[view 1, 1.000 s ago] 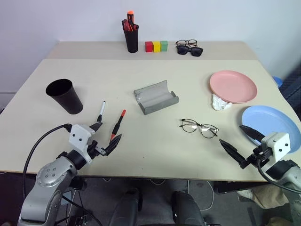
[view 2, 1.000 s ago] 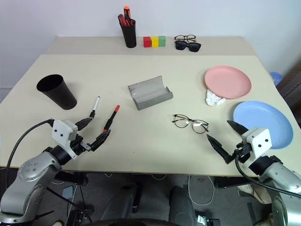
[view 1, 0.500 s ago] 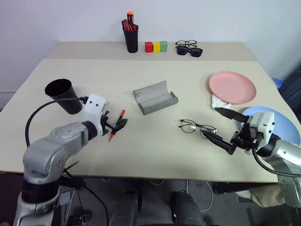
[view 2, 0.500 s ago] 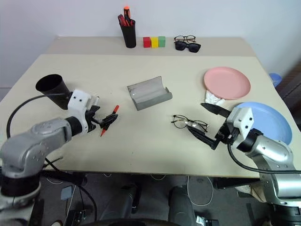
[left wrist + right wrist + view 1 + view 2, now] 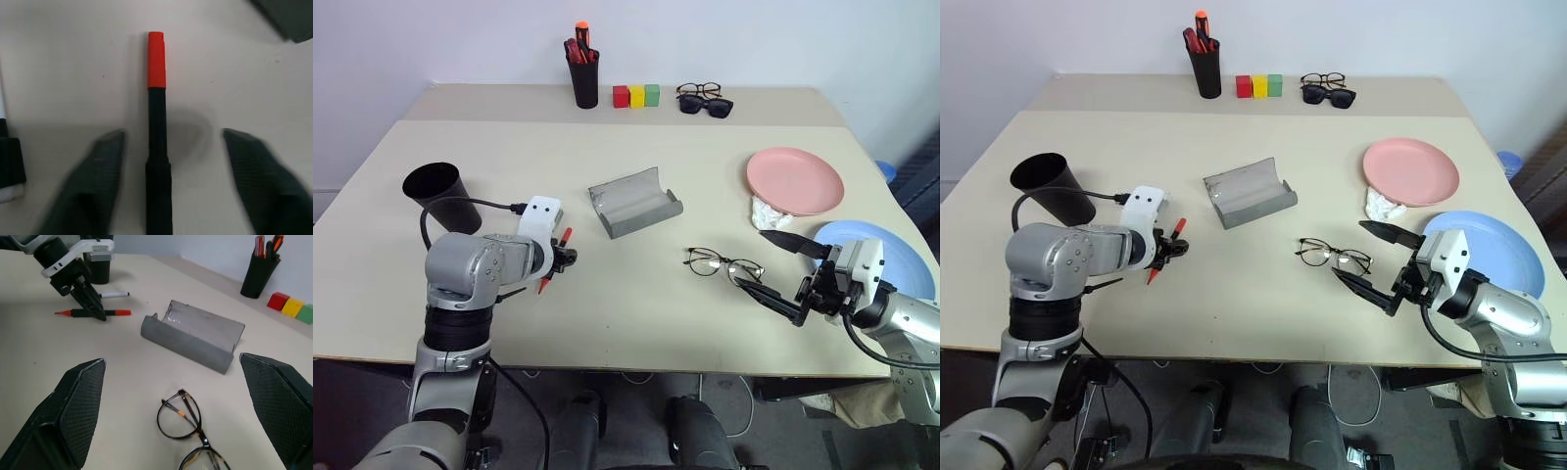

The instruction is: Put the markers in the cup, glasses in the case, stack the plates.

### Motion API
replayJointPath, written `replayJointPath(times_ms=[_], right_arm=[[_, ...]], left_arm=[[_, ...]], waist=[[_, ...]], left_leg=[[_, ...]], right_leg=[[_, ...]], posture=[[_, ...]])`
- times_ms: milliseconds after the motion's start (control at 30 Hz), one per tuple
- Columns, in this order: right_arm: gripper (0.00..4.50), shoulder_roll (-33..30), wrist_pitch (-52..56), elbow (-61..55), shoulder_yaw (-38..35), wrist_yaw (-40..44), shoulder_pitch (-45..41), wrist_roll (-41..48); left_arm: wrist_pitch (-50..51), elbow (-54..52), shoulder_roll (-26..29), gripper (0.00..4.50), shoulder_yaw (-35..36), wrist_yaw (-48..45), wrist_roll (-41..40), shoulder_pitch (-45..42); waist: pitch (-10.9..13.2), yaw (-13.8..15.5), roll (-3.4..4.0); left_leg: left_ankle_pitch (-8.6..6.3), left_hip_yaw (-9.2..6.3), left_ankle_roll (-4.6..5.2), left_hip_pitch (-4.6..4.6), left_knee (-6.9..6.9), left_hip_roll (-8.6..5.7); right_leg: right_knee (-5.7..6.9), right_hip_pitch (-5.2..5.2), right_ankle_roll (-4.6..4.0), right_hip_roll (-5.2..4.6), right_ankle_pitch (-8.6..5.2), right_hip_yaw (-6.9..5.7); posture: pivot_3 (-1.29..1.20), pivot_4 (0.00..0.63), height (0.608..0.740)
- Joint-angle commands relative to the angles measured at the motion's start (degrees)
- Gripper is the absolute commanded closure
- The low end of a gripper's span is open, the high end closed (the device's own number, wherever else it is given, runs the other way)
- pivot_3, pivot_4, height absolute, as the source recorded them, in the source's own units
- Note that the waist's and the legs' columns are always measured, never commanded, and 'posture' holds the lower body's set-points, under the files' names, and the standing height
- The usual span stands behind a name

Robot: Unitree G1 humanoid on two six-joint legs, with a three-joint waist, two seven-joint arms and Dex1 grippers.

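The grey case (image 5: 635, 202) lies open near the middle of the beige surface (image 5: 636, 313), and everything else can be placed from it.

To the robot's left of the case, the left gripper (image 5: 164, 147) is lowered over the red marker (image 5: 157, 63). Its two fingers (image 5: 93, 186) straddle the marker's black section with a narrow gap on each side, not yet pressed against it in the left wrist view. The white marker (image 5: 113, 294) lies just beyond the red one, on the side away from the case, mostly hidden behind the wrist in the head views. Farther out the same way stands the black cup (image 5: 438, 194), upright and apart from the markers.

On the near side of the case, toward the robot's right, the wire-framed glasses (image 5: 724, 264) rest on the surface with lenses facing up. The right gripper (image 5: 778, 269) hovers just beside them, its fingers (image 5: 73, 411) spread wide and holding nothing.

To the right of the case sits the pink plate (image 5: 795, 180), with a crumpled white wad (image 5: 769, 212) at its near edge. The light blue plate (image 5: 881, 257) lies nearer the robot than the pink one, partly behind the right arm.

Behind the case, along the far edge, stand a black pen holder (image 5: 585, 83) with orange-red markers, three coloured blocks (image 5: 636, 95), and dark sunglasses (image 5: 705, 101).
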Motion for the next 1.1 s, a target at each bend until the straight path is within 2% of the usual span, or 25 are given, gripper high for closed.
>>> replayJointPath(times_ms=[33, 67, 100, 200, 267, 400, 500, 567, 700, 767, 933, 1100], right_arm=[[0.00, -0.70, -1.23, -1.51, -1.76, 0.16, 0.00, 0.52], [0.00, -0.67, -1.24, -1.57, -1.80, 0.11, 0.08, 0.51], [0.00, -0.63, -1.24, -1.59, -1.78, 0.03, 0.11, 0.45], [0.00, -0.39, -1.14, -1.52, -1.39, -0.33, -0.13, 0.25], [0.00, -0.25, -1.01, -1.35, -1.02, -0.53, -0.59, 0.21], [0.00, 0.06, -0.65, -0.80, 0.03, -0.62, -2.28, 0.37], [0.00, 0.52, 0.04, -0.74, 1.58, -0.66, -4.65, 0.81], [0.00, 1.00, 0.15, -0.27, 2.77, -0.83, -6.56, 0.66], [0.00, 3.58, -0.51, 2.30, 6.93, -1.63, -13.10, -0.74], [0.00, 5.80, -0.83, 3.83, 9.47, -2.29, -17.38, -1.73], [0.00, 8.76, -1.10, 6.20, 13.36, -2.11, -23.55, -3.20], [0.00, 9.13, -0.81, 7.04, 14.09, -2.24, -25.41, -3.75]], left_arm=[[0.47, 0.83, 0.51, 3.78, 0.77, 0.30, 0.98, -1.30], [0.47, 0.97, 0.59, 4.30, 0.85, 0.21, 0.88, -1.30], [0.47, 1.19, 0.57, 4.46, 1.10, 0.22, 0.83, -1.37], [0.47, 0.22, 0.92, 4.46, 0.94, -0.74, 0.85, -1.49], [-3.09, -6.35, 2.87, 4.46, -1.80, -5.23, -1.46, -0.47], [-25.47, -21.49, 6.95, 4.46, -5.92, -10.42, 2.19, 5.79], [-53.13, -24.75, 2.68, 4.46, -1.64, -4.33, 11.95, 11.99], [-62.44, -21.35, 4.34, 4.46, -1.56, -4.13, 17.06, 13.54], [-74.77, -4.10, -0.56, 4.46, 5.37, 11.25, 24.65, 8.64], [-79.71, 2.98, -0.40, 4.46, 6.42, 16.14, 28.99, 5.97], [-84.95, 12.04, 0.71, 4.46, 8.67, 24.97, 35.85, 3.27], [-89.03, 18.33, 2.94, 4.46, 10.26, 28.34, 38.57, 2.91]], waist=[[0.00, 0.00, 0.00], [0.00, 0.04, 0.00], [0.00, 0.09, 0.00], [0.00, 0.09, 0.00], [0.02, -0.02, -0.04], [0.03, 0.10, -0.04], [0.00, 0.20, 0.00], [0.02, 0.20, -0.04], [-0.01, 0.21, -0.04], [0.00, 0.11, -0.07], [0.00, 0.21, -0.12], [0.00, 0.15, -0.12]], left_leg=[[0.00, 0.00, 0.00, 0.01, 0.00, 0.00], [0.00, 0.00, 0.00, 0.01, -0.01, 0.00], [0.00, 0.00, -0.01, 0.02, -0.01, 0.00], [0.01, 0.00, -0.02, 0.01, 0.00, 0.00], [0.01, 0.01, -0.03, 0.01, 0.00, 0.00], [0.02, 0.10, -0.09, -0.01, -0.08, 0.02], [0.02, 0.23, -0.10, 0.00, -0.11, 0.03], [0.02, 0.25, -0.09, 0.00, -0.08, 0.05], [0.04, 0.26, -0.08, 0.08, -0.02, 0.04], [0.05, 0.19, -0.06, 0.10, 0.04, 0.04], [0.10, 0.18, -0.10, 0.06, 0.05, -0.02], [0.08, 0.15, -0.13, -0.04, -0.10, -0.07]], right_leg=[[0.01, 0.00, -0.01, 0.00, 0.00, 0.00], [0.02, 0.00, -0.01, 0.00, 0.01, 0.00], [0.02, 0.00, -0.02, 0.00, 0.01, 0.01], [0.01, 0.01, -0.03, -0.01, 0.01, 0.00], [0.02, 0.00, -0.03, -0.01, 0.01, 0.01], [-0.01, -0.07, -0.28, -0.04, 0.01, 0.11], [-0.11, -0.07, -0.33, -0.07, 0.03, 0.20], [-0.15, -0.07, -0.39, -0.08, 0.07, 0.23], [-0.13, 0.04, -0.44, -0.05, 0.15, 0.22], [-0.20, 0.11, -0.24, -0.02, 0.18, 0.17], [-0.21, 0.07, 0.12, 0.02, 0.44, 0.18], [-0.18, -0.08, 0.34, 0.01, 0.50, 0.18]], posture=[[0.00, 0.150, 0.740], [0.00, 0.150, 0.740], [0.00, 0.150, 0.740], [0.00, 0.150, 0.740], [0.00, 0.150, 0.740], [0.00, 0.150, 0.740], [0.00, 0.150, 0.740], [0.00, 0.150, 0.740], [0.00, 0.150, 0.740], [0.00, 0.150, 0.740], [0.00, 0.150, 0.740], [0.00, 0.150, 0.740]])
